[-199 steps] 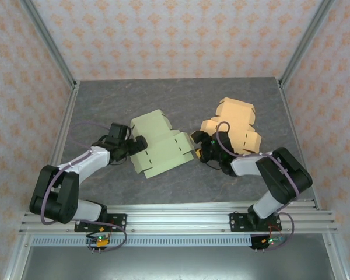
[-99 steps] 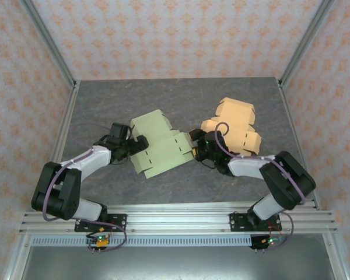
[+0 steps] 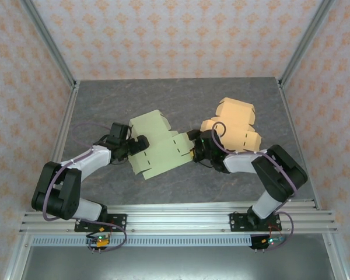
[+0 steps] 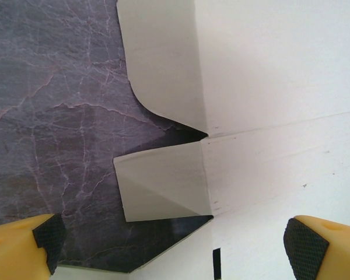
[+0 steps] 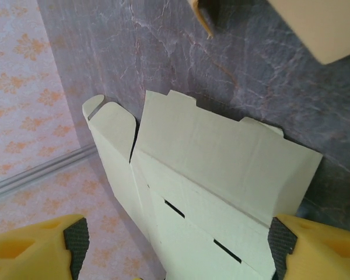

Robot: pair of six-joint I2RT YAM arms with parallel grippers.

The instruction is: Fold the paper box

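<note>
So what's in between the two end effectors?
The pale green flat paper box lies between the left end effector and the right end effector, one at each side edge. The top view shows it.

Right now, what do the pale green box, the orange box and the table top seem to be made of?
Pale green box: thin matte card, judging by its creases, cut slots and tabs.
Orange box: probably the same matte card; cut tabs show.
Table top: dark grey with pale veins, stone or a marble-print laminate; cannot tell which.

1 green box (image 3: 160, 149), 1 orange box (image 3: 236, 125), 2 claws (image 3: 140, 144) (image 3: 193, 149)
</note>
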